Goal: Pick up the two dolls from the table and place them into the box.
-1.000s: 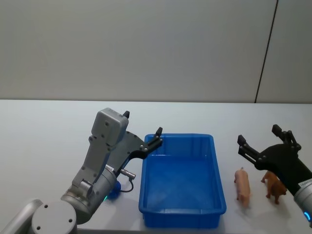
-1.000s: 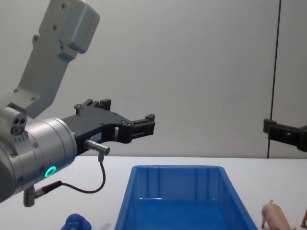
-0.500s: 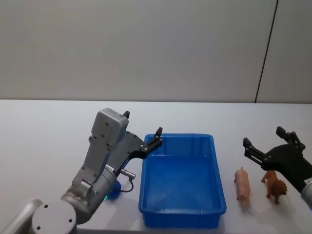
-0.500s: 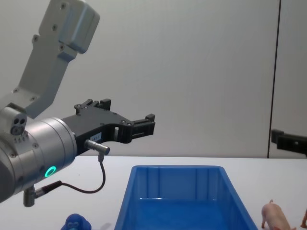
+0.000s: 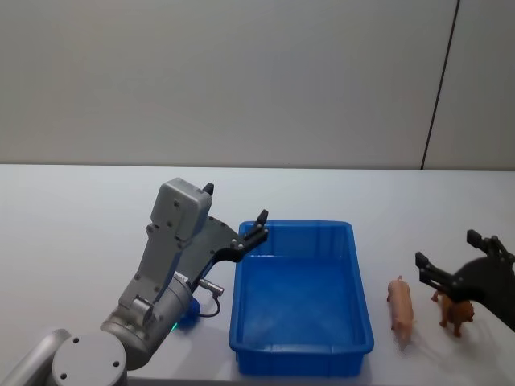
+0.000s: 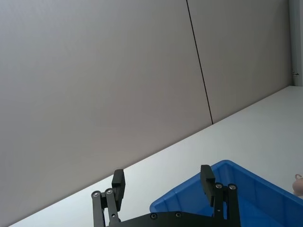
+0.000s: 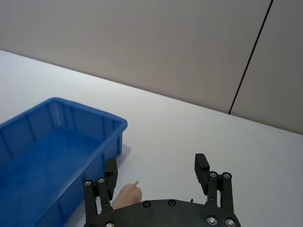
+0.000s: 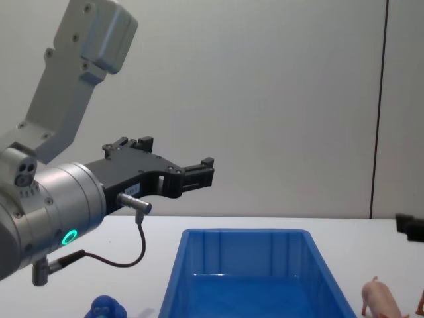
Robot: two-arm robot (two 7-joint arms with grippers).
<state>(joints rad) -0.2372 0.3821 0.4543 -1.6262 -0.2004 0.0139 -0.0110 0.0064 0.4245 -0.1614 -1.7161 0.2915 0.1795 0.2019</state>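
Right gripper (image 5: 447,248) withdrawn rightward, fingers spread, by brown doll (image 5: 456,313), pink doll (image 5: 400,307) beside box (image 5: 298,225), left gripper (image 6: 162,173) parked, fingers apart.

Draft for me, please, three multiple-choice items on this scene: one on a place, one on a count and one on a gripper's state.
1. Where do the pink pig and the brown animal toy stand relative to the box?
A) inside it
B) on the table to its right
C) on the table to its left

2. How many toys lie in the box?
A) none
B) one
C) two

3. What is the state of the right gripper?
A) open, holding nothing
B) shut on the pig
C) shut on the box's rim

Answers:
1 B, both stand on the table past the box's right wall.
2 A, the head view shows its floor bare.
3 A, its fingers stand apart with nothing between them.
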